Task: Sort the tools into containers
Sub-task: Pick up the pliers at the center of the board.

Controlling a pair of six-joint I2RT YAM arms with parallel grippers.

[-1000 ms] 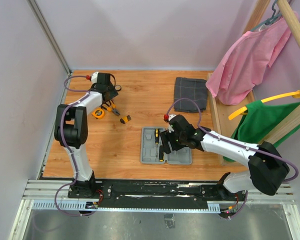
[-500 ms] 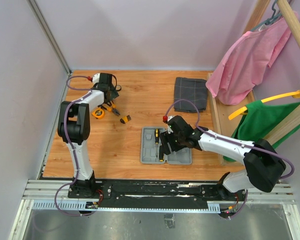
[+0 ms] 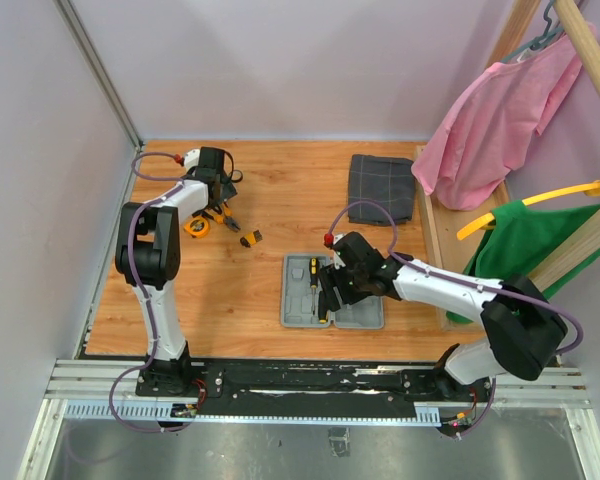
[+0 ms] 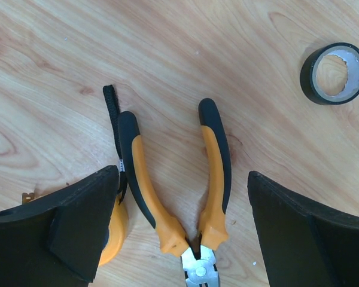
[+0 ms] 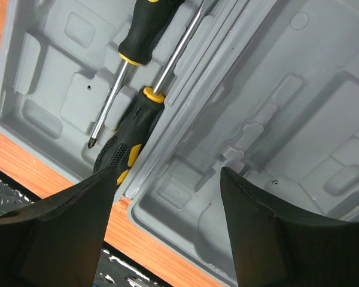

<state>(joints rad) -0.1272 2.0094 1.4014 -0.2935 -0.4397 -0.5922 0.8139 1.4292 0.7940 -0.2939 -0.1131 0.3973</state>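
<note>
Orange-and-black pliers [image 4: 145, 190] lie on the wooden table, handles spread, directly between the tips of my open left gripper [image 4: 182, 239]. A round orange tape measure [image 4: 115, 230] peeks out beside the left finger. From above, the pliers [image 3: 223, 214], tape measure [image 3: 196, 227] and a small bit holder [image 3: 250, 239] lie under and beside the left gripper [image 3: 218, 192]. The grey case [image 3: 365, 312] lies open at centre. Two screwdrivers [image 5: 145, 31] rest in its left half [image 5: 45, 72]. My right gripper [image 5: 167, 239] hovers open over the case's hinge line, holding nothing.
A black tape roll [image 4: 334, 73] lies beyond the pliers. A folded dark checked cloth [image 3: 382, 187] sits at the back. Pink [image 3: 490, 120] and green [image 3: 525, 245] garments hang on a wooden rack at the right edge. Walls close the left and back.
The left gripper's jaws have spread wider over the pliers. The right gripper has barely moved over the case.
</note>
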